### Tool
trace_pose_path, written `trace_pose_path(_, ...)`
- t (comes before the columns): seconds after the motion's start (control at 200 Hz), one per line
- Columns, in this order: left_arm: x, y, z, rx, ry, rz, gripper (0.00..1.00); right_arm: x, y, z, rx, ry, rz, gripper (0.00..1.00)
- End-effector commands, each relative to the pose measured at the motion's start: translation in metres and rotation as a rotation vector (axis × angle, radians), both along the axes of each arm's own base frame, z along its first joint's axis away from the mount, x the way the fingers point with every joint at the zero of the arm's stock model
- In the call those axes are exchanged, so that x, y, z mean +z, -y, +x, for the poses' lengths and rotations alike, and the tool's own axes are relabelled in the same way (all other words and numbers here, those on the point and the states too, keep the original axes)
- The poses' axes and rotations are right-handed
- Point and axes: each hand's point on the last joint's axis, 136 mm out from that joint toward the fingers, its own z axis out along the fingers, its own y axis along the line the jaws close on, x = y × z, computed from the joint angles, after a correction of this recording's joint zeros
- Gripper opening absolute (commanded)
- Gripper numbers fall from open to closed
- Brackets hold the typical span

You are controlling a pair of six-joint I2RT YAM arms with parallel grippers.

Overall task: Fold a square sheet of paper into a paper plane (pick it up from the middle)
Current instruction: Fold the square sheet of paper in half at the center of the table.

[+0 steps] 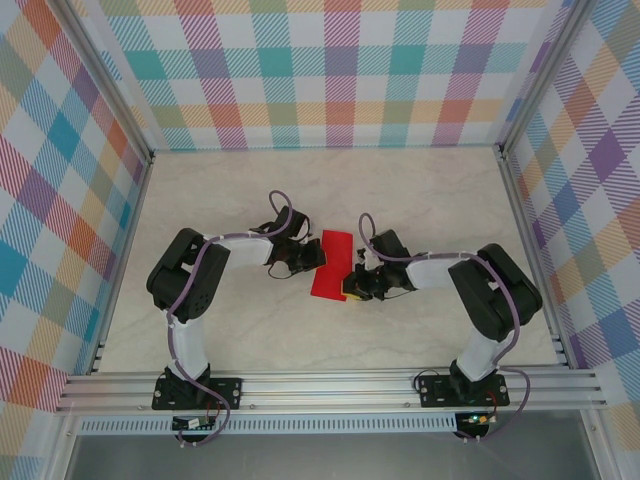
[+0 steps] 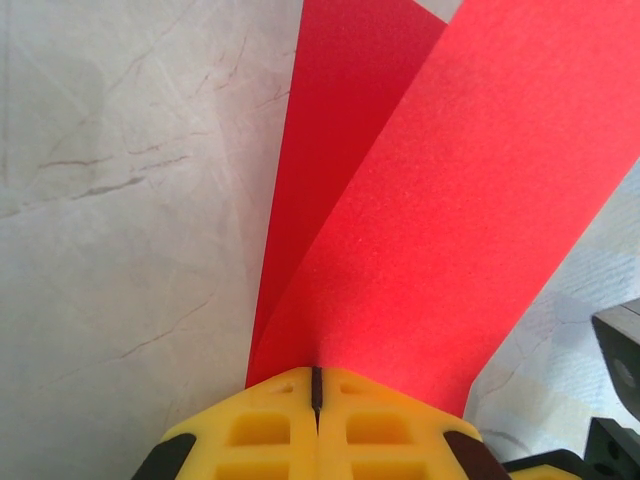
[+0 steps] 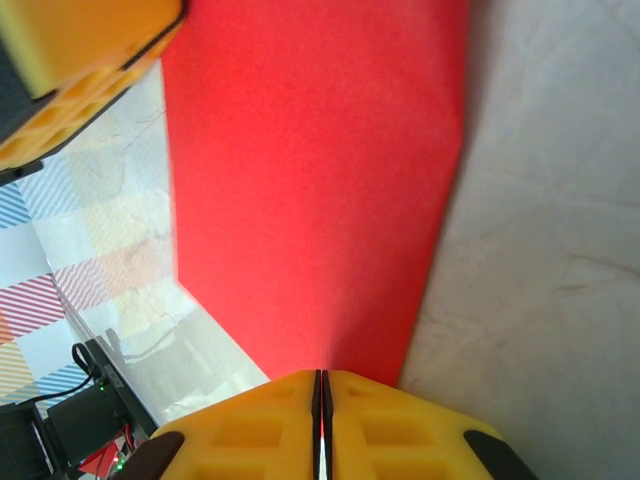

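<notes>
- Pale marble-look surface, faint grey veins, matte.
- Aluminium rail along the near edge.
- Near the middle, red square sheet of paper, folded into two layers; impossible to tell whether resting on the surface or raised.

Bright even light, soft shadows; red sheet slightly blurred.

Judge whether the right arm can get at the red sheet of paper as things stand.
Yes, apparently: the right gripper is shut on one edge of the red sheet, the left gripper pinches the opposite side, and nothing blocks either.
</notes>
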Motion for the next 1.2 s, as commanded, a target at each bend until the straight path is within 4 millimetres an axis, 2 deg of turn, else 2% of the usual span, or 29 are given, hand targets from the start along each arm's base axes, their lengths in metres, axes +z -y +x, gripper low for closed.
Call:
trace_pose_path(0.0, -0.041, -0.024, -0.035, -0.006, -0.119, 0.150, 0.00, 0.016, -0.009, -0.004, 0.022, 0.008, 0.032, 0.12)
trace_pose_path(0.105, -0.041, -0.025, -0.035, -0.005, -0.120, 0.153, 0.00, 0.012, -0.014, -0.009, 0.033, 0.001, 0.019, 0.12)
trace_pose_path(0.385, -0.040, -0.025, -0.035, -0.006, -0.120, 0.149, 0.00, -0.028, 0.005, -0.022, 0.007, -0.065, -0.120, 0.11)
trace_pose_path(0.495, -0.039, -0.025, -0.035, -0.006, -0.116, 0.149, 0.00, -0.025, 0.005, -0.022, 0.003, -0.058, -0.118, 0.11)
trace_pose_path(0.67, -0.040, -0.025, -0.036, -0.008, -0.120, 0.150, 0.00, 0.011, -0.008, -0.009, 0.006, 0.021, -0.039, 0.12)
trace_pose_path(0.765, -0.041, -0.025, -0.036, -0.007, -0.121, 0.151, 0.00, 0.022, -0.012, 0.000, 0.002, 0.060, -0.028, 0.12)
trace_pose_path(0.915, -0.042, -0.025, -0.037, -0.009, -0.126, 0.151, 0.00, 0.010, -0.013, 0.003, 0.002, 0.038, -0.048, 0.12)
trace_pose_path(1.085, -0.040, -0.025, -0.037, -0.009, -0.121, 0.152, 0.00, -0.014, -0.008, -0.012, 0.009, -0.031, -0.064, 0.12)
trace_pose_path(1.195, -0.040, -0.026, -0.038, -0.009, -0.121, 0.155, 0.00, -0.021, -0.002, -0.017, 0.013, -0.046, -0.089, 0.12)
